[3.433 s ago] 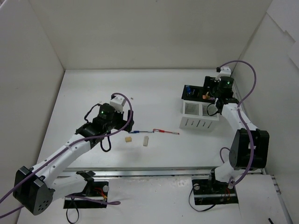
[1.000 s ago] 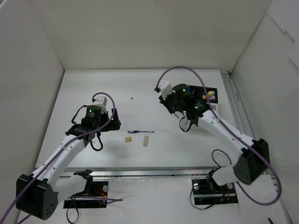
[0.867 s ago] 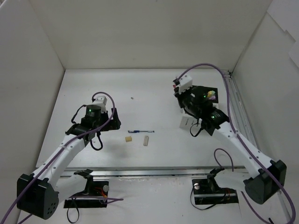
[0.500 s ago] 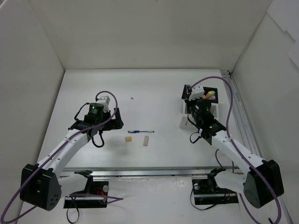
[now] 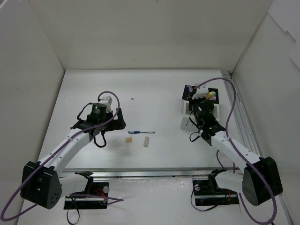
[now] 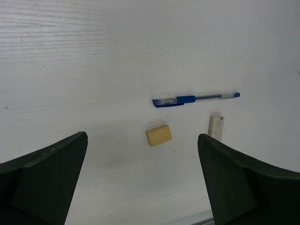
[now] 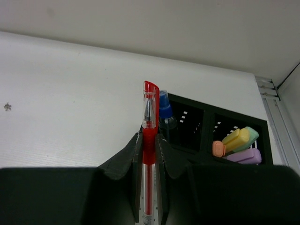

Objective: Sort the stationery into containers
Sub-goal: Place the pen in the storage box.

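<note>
My right gripper (image 7: 149, 140) is shut on a red pen (image 7: 149, 123), held upright just in front of the black box (image 7: 197, 136) of the containers (image 5: 186, 123). A blue-capped pen (image 7: 165, 111) stands in the box's left compartment. Yellow, orange, green and purple markers (image 7: 236, 143) fill its right one. My left gripper (image 6: 142, 140) hangs open above the table. Below it lie a blue pen (image 6: 187, 99), a yellow eraser (image 6: 158, 135) and a white eraser (image 6: 215, 126). From above, the blue pen (image 5: 141, 132) and both erasers (image 5: 128, 139) lie right of the left gripper (image 5: 117, 124).
White walls enclose the table on three sides. A metal rail (image 5: 236, 108) runs along the right edge beside the containers. A small dark speck (image 5: 132, 99) lies on the table behind the left arm.
The right arm has swung from the table's middle back to the containers with the red pen in its jaws. The left gripper has come down slightly, still open.
</note>
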Motion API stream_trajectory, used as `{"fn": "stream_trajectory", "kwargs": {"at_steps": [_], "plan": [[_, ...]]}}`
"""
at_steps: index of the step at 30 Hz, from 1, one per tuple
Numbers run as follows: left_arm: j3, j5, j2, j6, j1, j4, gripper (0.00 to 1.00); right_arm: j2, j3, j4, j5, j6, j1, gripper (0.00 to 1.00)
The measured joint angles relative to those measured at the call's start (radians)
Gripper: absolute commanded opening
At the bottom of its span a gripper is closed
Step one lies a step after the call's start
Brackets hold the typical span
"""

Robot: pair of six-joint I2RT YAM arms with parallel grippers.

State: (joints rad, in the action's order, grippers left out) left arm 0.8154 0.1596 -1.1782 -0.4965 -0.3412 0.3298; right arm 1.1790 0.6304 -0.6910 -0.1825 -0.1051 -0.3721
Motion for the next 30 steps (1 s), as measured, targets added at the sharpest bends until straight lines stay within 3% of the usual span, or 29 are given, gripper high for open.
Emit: {"fn": "stream_trajectory", "kwargs": {"at_steps": [7, 14, 18, 21, 22, 27, 29, 30], "plan": [[0.003, 0.001, -0.008, -0.011, 0.000, -0.014, 1.00, 0.002, 0.032, -0.055, -0.002, -0.043, 0.013, 0.00], [0.020, 0.001, -0.035, -0.025, -0.012, -0.022, 1.00, 0.160, 0.034, -0.161, -0.037, -0.056, 0.022, 0.00], [0.021, 0.002, -0.036, -0.040, -0.021, -0.024, 1.00, 0.201, 0.002, -0.206, -0.054, -0.047, 0.025, 0.07], [0.021, 0.002, -0.036, -0.058, -0.029, -0.024, 1.00, 0.184, -0.050, -0.237, -0.065, -0.025, 0.025, 0.28], [0.023, 0.002, -0.037, -0.065, -0.031, -0.024, 1.00, 0.167, -0.076, -0.241, -0.066, -0.013, 0.025, 0.44], [0.044, 0.000, -0.069, -0.126, -0.048, -0.021, 1.00, 0.007, -0.196, -0.247, -0.070, 0.037, 0.025, 0.73], [0.060, 0.000, -0.097, -0.160, -0.056, -0.019, 1.00, -0.063, -0.216, -0.248, -0.069, 0.053, 0.024, 0.93], [0.068, 0.000, -0.113, -0.180, -0.061, -0.019, 1.00, -0.097, -0.223, -0.249, -0.068, 0.059, 0.024, 0.98]]}}
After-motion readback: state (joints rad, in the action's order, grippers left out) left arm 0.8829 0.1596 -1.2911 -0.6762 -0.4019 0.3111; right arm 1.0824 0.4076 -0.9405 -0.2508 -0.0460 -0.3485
